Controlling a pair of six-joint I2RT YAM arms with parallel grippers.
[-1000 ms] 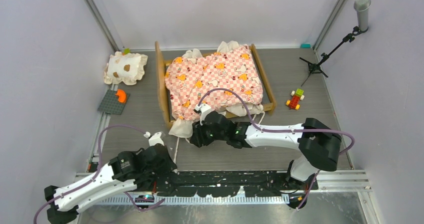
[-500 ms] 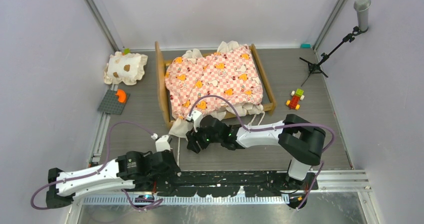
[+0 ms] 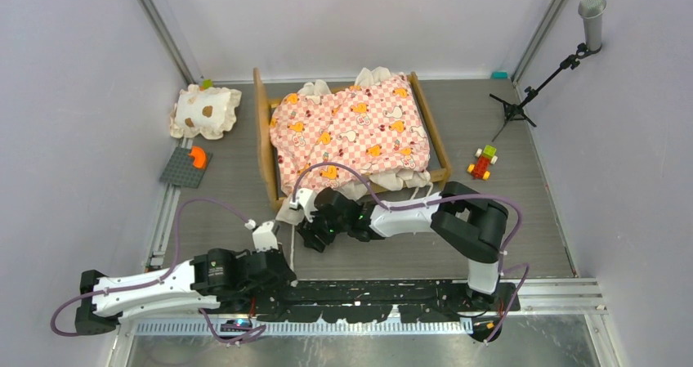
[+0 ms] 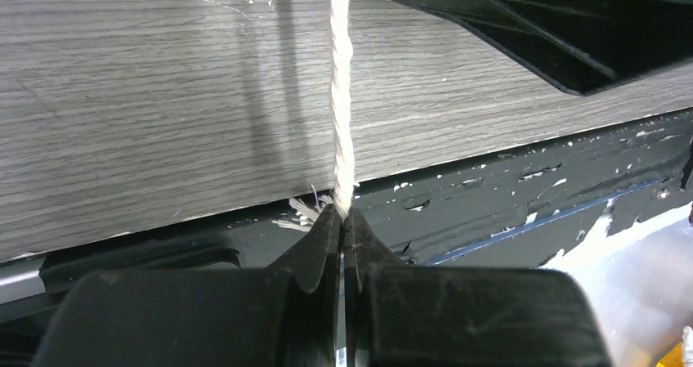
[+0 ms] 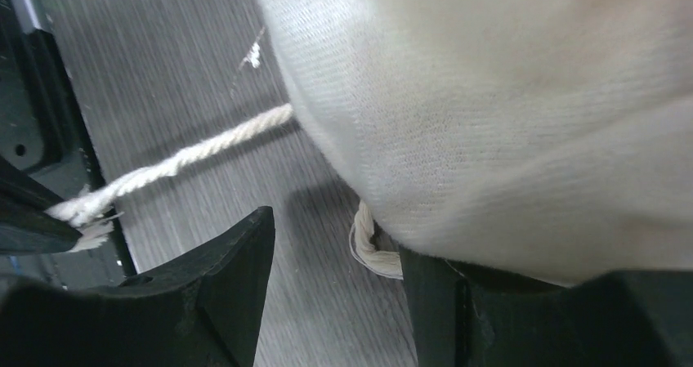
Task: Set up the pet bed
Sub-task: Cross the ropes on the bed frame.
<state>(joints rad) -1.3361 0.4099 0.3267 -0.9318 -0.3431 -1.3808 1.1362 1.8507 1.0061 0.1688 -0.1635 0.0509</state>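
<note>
grey table (image 3: pixel 229 189); left end effector (image 4: pixel 341 222) pinches cord (image 4: pixel 339 97).

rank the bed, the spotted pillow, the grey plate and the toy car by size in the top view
1. bed
2. spotted pillow
3. grey plate
4. toy car

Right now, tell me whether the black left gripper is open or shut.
Shut: left gripper pinches the white twisted cord between closed jaws.

Grey wood-grain floor (image 3: pixel 229 179) — pale walls (image 3: pixel 73 97)
</note>
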